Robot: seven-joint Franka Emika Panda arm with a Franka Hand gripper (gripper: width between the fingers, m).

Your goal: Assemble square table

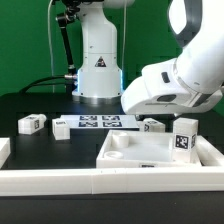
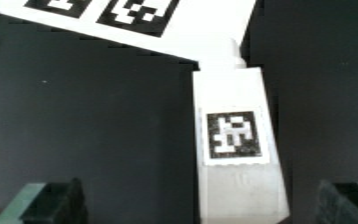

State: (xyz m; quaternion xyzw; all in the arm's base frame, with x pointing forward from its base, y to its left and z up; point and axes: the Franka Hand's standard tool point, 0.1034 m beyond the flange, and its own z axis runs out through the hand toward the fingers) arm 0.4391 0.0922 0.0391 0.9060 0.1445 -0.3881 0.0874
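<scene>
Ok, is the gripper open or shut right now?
Open. In the wrist view the gripper has its fingers wide apart either side of a white tagged leg, dark gaps between.

- You see the white square tabletop (image 1: 140,152) lying flat, rim and corner recesses facing up.
- Leftmost leg (image 1: 30,123) and second leg (image 1: 60,128), tagged white blocks, lie on the dark worktop (image 1: 40,104).
- Third leg (image 1: 152,125) lies just behind the tabletop.
- Fourth leg (image 1: 183,138) stands upright at its near corner, exterior view's right.

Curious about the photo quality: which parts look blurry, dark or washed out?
Exterior view: the arm near the lens is soft, the white slab nearly washed out. Wrist view: the leg slightly blurred, the claw tips dark and fuzzy.
</scene>
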